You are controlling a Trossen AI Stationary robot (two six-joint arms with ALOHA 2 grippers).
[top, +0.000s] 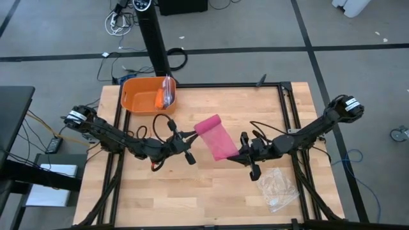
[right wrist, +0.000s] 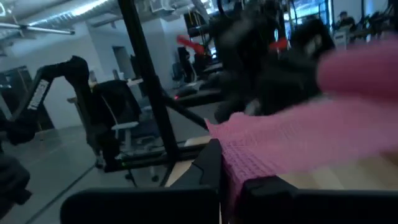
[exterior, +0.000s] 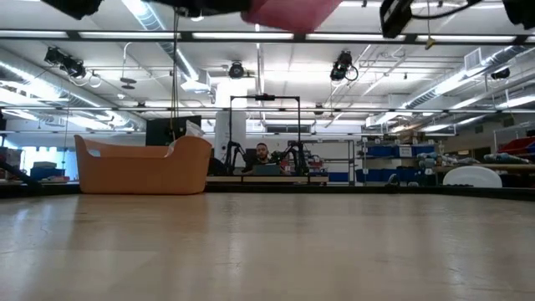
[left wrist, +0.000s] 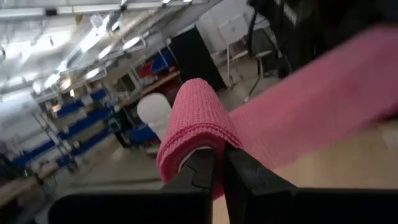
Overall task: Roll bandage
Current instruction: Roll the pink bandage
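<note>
The magenta-pink bandage is held in the air between both arms above the table's middle. One end is rolled over into a small roll; the flat band runs from it toward my right gripper. My left gripper is shut at the rolled end. My right gripper is shut at the flat end. In the low view only the bandage's underside shows at the top. My left gripper pinches the rolled end's lower edge between its two fingers, coming level from the table's left. The roll sits above the fingertips, clear of the table. My right gripper pinches the band's flat end between its two fingers, coming from the table's right. The band is lifted clear and stretches flat toward the roll.
An orange tub with items inside stands at the far left of the wooden table. A clear crinkled plastic bag lies near the right front. A black post rises behind the tub.
</note>
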